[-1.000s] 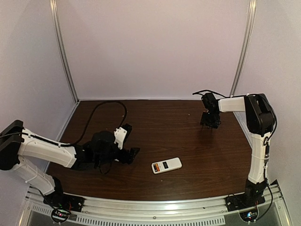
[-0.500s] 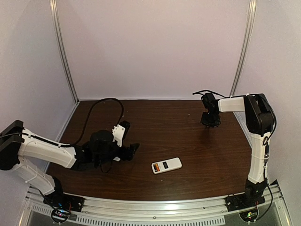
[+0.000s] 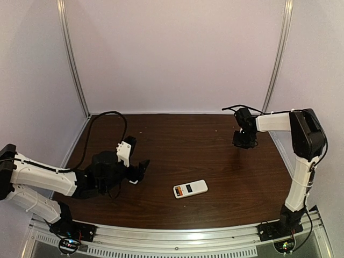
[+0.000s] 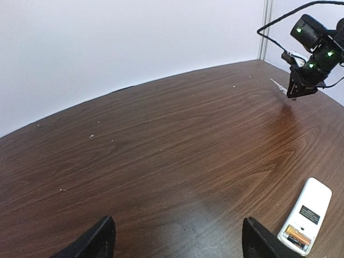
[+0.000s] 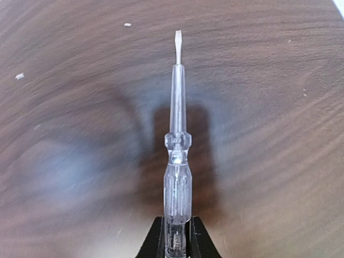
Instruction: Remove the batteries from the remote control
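left arm [image 3: 45, 174]: i see it lying low, reaching from its base at the near left corner out to the right over the table [image 3: 215, 156]. the forearm is almost flat and the wrist is turned toward the middle.

left gripper [image 3: 141, 171]: fingers [image 4: 100, 236] wide apart with nothing between them, only bare wood in the gap on my wrist view. it sits low over the surface, left of the remote control and apart from it.

remote control [image 3: 190, 188]: white bar lying flat near the middle front of the table, touched by neither gripper. its long axis runs left to right, slightly tilted, and the dark window faces up. an orange strip [image 4: 296, 235] shows at the end nearer the left gripper.

batteries: i cannot tell from these views whether that strip is one of them, or whether both sit in the remote.

right arm [image 3: 301, 161]: upper link upright from its base at the near right, forearm reaching level to the left. the wrist is bent downward over the far right part of the table, well apart from the remote.

right gripper [image 3: 244, 141]: fingers closed tight on the handle of a clear flat-blade screwdriver [image 5: 177, 156]. the blade points straight out from the wrist, and i cannot tell whether its tip touches the table.

black cable [image 3: 102, 123]: loops over the far left of the table behind the left arm.
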Robot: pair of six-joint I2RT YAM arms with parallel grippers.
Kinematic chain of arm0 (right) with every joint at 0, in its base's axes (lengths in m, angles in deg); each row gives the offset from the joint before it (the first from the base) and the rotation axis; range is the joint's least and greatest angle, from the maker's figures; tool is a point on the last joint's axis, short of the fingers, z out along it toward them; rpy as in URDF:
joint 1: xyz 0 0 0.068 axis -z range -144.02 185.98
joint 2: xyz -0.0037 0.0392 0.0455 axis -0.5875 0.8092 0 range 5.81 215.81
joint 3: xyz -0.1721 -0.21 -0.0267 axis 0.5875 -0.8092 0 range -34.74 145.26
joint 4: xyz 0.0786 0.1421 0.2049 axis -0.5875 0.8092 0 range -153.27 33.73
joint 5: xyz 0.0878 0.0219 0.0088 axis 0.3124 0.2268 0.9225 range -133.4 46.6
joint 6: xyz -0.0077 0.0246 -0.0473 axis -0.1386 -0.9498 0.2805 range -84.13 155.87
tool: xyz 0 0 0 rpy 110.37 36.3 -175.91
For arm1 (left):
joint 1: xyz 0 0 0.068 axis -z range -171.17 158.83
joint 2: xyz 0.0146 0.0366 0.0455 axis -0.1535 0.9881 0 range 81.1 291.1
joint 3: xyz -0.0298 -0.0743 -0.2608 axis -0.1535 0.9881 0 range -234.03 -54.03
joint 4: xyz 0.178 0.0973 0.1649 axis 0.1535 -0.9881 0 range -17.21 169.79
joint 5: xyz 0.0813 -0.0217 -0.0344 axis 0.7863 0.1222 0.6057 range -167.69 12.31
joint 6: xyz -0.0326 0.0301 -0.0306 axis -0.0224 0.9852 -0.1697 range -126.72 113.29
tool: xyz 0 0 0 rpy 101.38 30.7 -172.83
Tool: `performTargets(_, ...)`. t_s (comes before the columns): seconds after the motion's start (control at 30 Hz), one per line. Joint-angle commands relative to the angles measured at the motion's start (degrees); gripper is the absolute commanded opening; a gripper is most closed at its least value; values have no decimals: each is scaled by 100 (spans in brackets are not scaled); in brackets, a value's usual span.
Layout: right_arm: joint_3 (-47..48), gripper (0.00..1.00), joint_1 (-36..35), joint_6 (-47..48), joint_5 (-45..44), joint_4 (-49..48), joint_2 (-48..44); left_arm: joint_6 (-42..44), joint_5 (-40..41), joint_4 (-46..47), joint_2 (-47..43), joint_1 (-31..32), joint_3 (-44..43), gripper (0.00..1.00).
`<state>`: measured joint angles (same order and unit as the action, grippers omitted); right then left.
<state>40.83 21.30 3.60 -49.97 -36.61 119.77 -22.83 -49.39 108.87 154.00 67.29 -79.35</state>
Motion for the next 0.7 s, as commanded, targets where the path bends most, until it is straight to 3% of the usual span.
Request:
performTargets(0.0,-392,0,-393,208,105,-32,-988,74,143,351,-46,-10,138,83)
performTargets(0.2,-1066,0,-1045,437,430,-319,-2117,134,-42,529,-48,-43,200,82)
performTargets(0.67,-2861,0,-2764,929,788,-853,-4828,162,-1698,1211,-513,-193,642,82)
